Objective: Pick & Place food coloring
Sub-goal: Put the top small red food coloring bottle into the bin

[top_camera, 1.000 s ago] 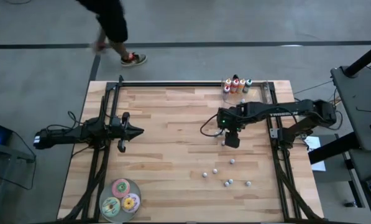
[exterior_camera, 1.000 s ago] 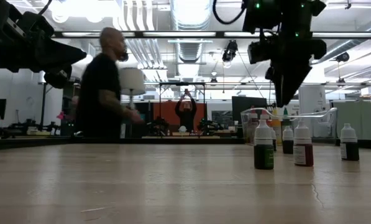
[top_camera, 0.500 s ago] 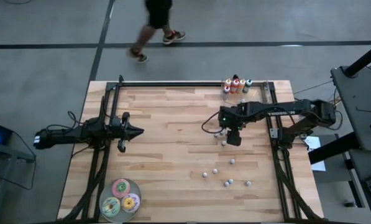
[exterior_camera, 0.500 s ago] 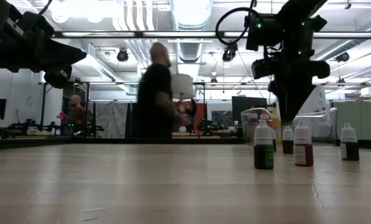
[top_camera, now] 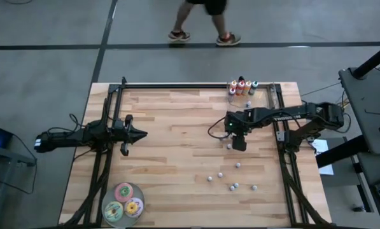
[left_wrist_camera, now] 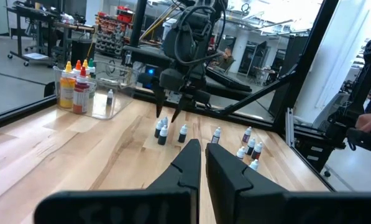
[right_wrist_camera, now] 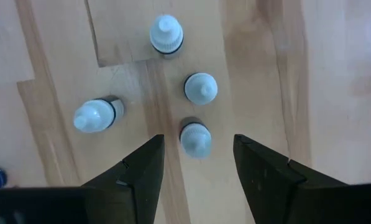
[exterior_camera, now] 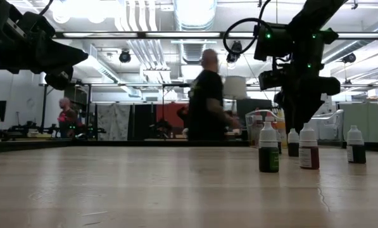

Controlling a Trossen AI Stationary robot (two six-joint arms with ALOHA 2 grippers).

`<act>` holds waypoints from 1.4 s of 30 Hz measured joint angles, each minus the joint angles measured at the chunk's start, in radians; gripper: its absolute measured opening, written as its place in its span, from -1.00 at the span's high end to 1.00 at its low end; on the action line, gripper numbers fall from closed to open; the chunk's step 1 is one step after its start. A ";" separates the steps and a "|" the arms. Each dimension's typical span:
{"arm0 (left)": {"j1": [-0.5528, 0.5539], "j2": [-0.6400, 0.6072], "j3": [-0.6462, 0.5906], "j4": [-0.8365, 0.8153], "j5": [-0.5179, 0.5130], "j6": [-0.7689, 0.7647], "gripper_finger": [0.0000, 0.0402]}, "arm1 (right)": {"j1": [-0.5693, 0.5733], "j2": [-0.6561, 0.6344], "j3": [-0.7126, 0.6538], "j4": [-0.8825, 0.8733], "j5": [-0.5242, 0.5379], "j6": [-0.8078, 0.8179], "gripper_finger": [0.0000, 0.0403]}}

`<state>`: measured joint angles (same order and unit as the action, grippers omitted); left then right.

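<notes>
the right gripper (right_wrist_camera: 197, 163) hangs with its fingers spread wide over a small bottle (right_wrist_camera: 196, 137), one of the loose bottles (top_camera: 233, 177) standing scattered on the table (top_camera: 170, 159), and it holds nothing. a few bottles (top_camera: 240, 87) already stand in the clear bin (top_camera: 256, 95) at the table's far edge (so some sorting looks done), but i judge most of the job is left. the left gripper (top_camera: 139, 134) waits well apart on the other side, fingers nearly together and empty.
</notes>
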<state>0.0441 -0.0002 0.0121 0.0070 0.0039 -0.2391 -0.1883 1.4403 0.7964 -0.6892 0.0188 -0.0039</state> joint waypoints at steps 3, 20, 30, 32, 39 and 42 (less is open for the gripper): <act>0.000 0.000 0.000 0.000 0.000 0.000 1.00 | 0.000 0.000 -0.014 0.005 0.000 0.001 0.08; 0.000 0.000 0.000 0.000 0.000 0.000 1.00 | 0.000 0.032 -0.040 0.084 0.000 0.003 0.12; 0.000 0.000 0.000 0.000 0.000 0.000 1.00 | -0.001 0.048 -0.036 0.090 -0.023 0.004 0.42; 0.000 0.000 0.000 0.000 0.000 0.000 1.00 | -0.001 0.048 -0.036 0.090 -0.023 0.004 0.48; 0.000 0.000 0.000 0.000 0.000 0.000 1.00 | -0.002 0.047 -0.035 0.090 -0.024 0.004 0.66; 0.000 0.000 0.000 0.000 0.000 0.000 1.00 | -0.003 0.047 -0.035 0.089 -0.027 0.000 0.67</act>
<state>0.0441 -0.0002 0.0120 0.0067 0.0040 -0.2390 -0.1909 1.4872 0.7609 -0.5999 -0.0078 -0.0037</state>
